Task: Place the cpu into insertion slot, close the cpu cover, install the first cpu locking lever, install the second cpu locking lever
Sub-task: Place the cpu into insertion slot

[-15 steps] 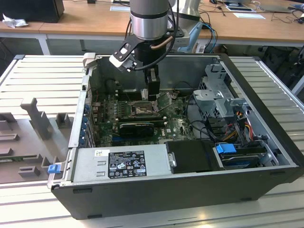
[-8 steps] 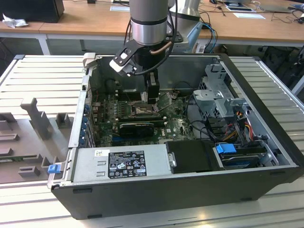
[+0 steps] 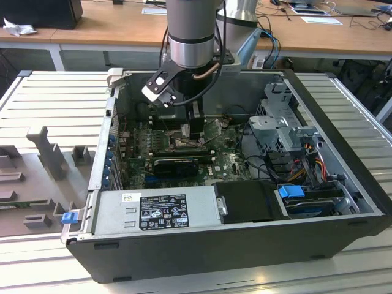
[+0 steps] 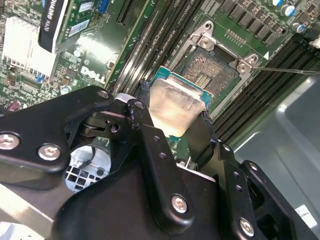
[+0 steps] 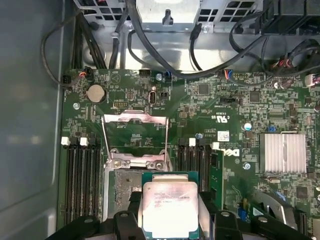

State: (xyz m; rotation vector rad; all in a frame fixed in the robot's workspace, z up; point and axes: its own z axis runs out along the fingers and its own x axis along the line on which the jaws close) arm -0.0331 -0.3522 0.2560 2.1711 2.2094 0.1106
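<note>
Within black gripper (image 4: 174,110): flat silvery cpu (image 5: 170,207)

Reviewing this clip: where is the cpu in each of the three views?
Exterior view: hidden under the claw, over the green board's middle.
Second wrist view: the cpu held in the claw, next to the empty insertion slot.
First wrist view: the cpu in the claw, beside the insertion slot.
Shared landmark: the insertion slot's silvery rim.

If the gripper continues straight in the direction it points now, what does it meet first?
Probably the insertion slot: the gripper holds the cpu above it, though depth is unclear.
</note>
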